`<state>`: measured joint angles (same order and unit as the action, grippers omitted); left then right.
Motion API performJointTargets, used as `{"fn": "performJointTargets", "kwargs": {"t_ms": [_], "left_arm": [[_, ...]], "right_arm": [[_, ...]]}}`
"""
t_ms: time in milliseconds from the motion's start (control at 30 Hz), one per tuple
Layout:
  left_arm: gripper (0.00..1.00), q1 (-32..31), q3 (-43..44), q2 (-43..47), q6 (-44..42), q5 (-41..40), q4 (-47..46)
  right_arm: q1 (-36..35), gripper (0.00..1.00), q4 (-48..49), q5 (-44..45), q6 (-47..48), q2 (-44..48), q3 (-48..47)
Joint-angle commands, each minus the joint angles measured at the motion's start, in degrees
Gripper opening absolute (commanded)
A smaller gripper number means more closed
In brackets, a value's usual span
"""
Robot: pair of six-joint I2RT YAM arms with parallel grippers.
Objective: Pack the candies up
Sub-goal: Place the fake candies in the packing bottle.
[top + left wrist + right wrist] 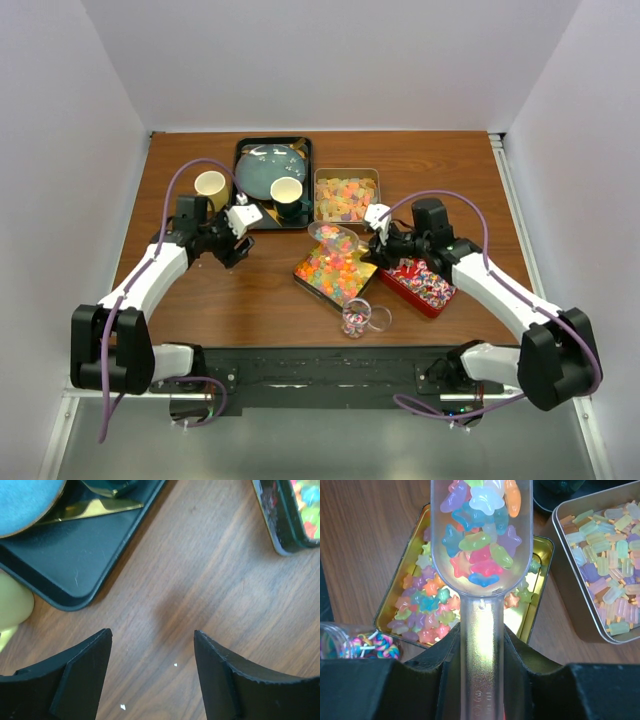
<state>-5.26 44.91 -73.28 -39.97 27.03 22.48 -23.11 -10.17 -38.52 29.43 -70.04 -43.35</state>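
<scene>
One jar [365,318]: nearest, on the worktop [210,570].
Right claw [383,240]: pinching the clear scoop [481,625] by its handle.
Star candies [480,555]: heaped in the scoop, above the gold tin [527,625].
Left claw [152,635]: spread, empty, beside the black tray [75,565].
Silver tin [565,575]: farther, pastel candies [605,555] inside.
</scene>
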Motion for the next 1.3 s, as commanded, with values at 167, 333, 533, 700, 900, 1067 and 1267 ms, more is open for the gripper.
{"fn": "performJointTargets", "kwargs": {"t_ms": [167,333,533,700,900,1067,1267], "left_arm": [[0.72,0.51,0.89,2.52,7.62,5.67,-8.24],[0.72,0.42,0.01,3.93,7.88,5.67,-9.65],[0.72,0.51,-0.96,5.16,7.36,5.32,-9.65],[0.73,0.51,-2.10,5.86,6.57,4.53,-10.09],[0.73,0.51,-2.63,5.42,3.94,3.47,-8.33],[0.72,0.51,-2.89,4.81,2.52,2.59,-7.89],[0.72,0.51,-2.89,5.95,5.25,3.03,-10.61]], "right_arm": [[2.80,0.00,-25.28,-1.55,7.30,6.58,-13.50],[5.53,0.00,-38.41,-2.35,18.26,9.39,-17.63],[10.98,0.00,-58.01,-3.05,36.27,8.52,-22.56],[14.94,0.00,-71.02,-2.61,50.16,6.85,-25.37],[15.12,0.00,-79.56,-0.68,61.95,7.90,-25.38],[15.03,0.00,-80.35,3.79,64.70,8.34,-25.55],[14.59,0.00,-80.35,6.53,67.16,8.43,-25.47]]}}
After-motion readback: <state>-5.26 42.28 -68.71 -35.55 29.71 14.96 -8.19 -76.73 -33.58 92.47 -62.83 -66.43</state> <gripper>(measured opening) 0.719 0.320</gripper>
